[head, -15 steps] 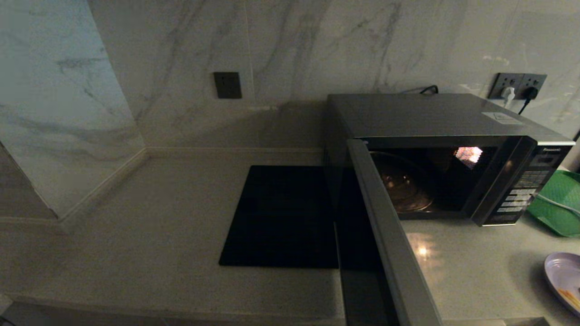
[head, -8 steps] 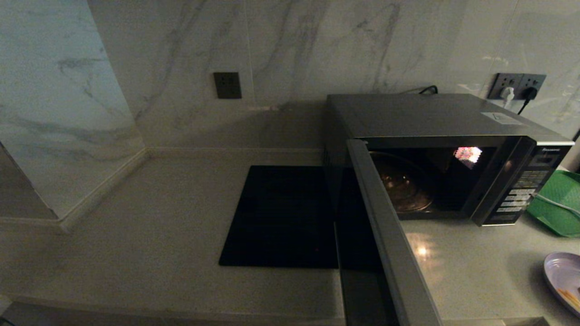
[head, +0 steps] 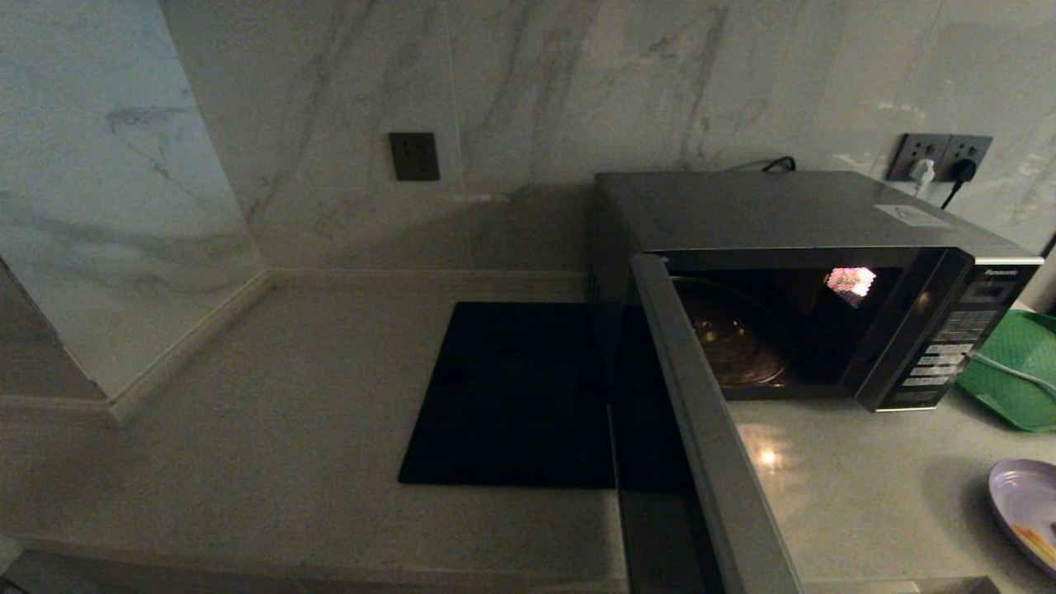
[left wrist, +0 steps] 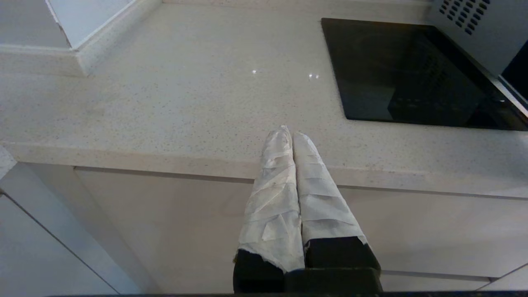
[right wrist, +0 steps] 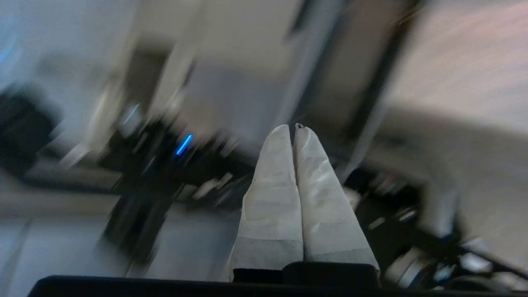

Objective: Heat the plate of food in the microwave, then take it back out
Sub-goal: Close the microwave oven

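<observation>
The silver-grey microwave (head: 792, 214) stands at the back right of the counter. Its door (head: 709, 437) hangs wide open toward me, and the lit cavity shows a bare glass turntable (head: 730, 346). The pale lilac plate of food (head: 1027, 507) lies on the counter at the far right edge, with orange sticks on it. Neither arm shows in the head view. My left gripper (left wrist: 291, 133) is shut and empty, hovering at the counter's front edge. My right gripper (right wrist: 293, 128) is shut and empty, with only a smeared background behind it.
A flat black square slab (head: 516, 396) lies on the counter left of the microwave, also in the left wrist view as the slab (left wrist: 412, 74). A green tray (head: 1011, 375) sits right of the microwave. Wall sockets (head: 940, 157) with plugged cables are behind it.
The head view stays the same over the last second: door open, plate at the right edge, no arm in sight.
</observation>
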